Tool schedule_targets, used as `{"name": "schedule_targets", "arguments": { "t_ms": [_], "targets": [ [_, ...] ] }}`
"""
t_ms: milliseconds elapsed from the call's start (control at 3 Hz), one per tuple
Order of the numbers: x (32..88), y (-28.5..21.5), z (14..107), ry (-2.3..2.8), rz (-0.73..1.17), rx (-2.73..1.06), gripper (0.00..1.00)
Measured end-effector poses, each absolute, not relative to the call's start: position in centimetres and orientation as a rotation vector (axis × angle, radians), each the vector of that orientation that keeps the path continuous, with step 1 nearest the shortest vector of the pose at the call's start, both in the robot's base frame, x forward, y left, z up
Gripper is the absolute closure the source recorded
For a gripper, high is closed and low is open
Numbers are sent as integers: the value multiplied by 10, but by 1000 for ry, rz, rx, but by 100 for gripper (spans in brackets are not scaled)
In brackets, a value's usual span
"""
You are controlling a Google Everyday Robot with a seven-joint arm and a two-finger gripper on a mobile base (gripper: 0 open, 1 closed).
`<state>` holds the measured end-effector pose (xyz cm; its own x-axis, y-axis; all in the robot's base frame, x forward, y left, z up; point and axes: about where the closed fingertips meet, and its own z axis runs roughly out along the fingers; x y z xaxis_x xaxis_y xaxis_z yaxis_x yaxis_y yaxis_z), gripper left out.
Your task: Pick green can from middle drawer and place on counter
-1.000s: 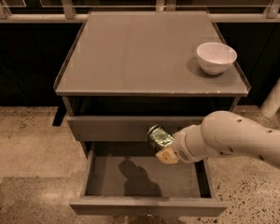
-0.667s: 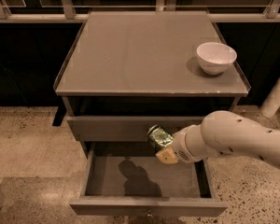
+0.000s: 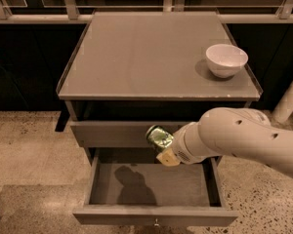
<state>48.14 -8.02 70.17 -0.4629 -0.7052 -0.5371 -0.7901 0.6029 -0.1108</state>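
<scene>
Camera view: one white arm [image 3: 244,138] is reaching in from the right, ending in one gripper [image 3: 165,149] that is hanging in front of the cabinet, above the open drawer and level with the closed drawer front. The fingers [image 3: 168,158] are clamping one green can [image 3: 159,136]; only one pale yellowish fingertip is showing, below the can. The can is sitting tilted, silvery end facing up-left, off every surface, overlapping the lower edge of the upper drawer front [image 3: 107,133] and above the rear of the drawer cavity.

Two drawer fronts are showing. The upper one is sitting closed. The lower one, the middle drawer [image 3: 185,186], is standing pulled out toward the camera, with nothing but one dark shadow [image 3: 134,182] lying on its grey floor. One small knob [image 3: 156,223] is showing on its front edge; the upper front's knob is not visible.

One counter [image 3: 136,57] is topping the cabinet, grey and flat, with a thin clear rim along the sides. One white bowl [image 3: 226,59] is sitting upright near its right front corner, well apart from the can.

One white post [image 3: 289,99] is standing on the speckled floor [image 3: 29,150] at far right.
</scene>
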Motion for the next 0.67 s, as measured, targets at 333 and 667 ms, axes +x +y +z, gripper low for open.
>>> {"name": "schedule_targets", "arguments": {
  "t_ms": [333, 667],
  "targets": [
    [482, -62, 743, 2222, 103, -1248, 100],
    [480, -51, 776, 2171, 2, -1288, 100]
  ]
}}
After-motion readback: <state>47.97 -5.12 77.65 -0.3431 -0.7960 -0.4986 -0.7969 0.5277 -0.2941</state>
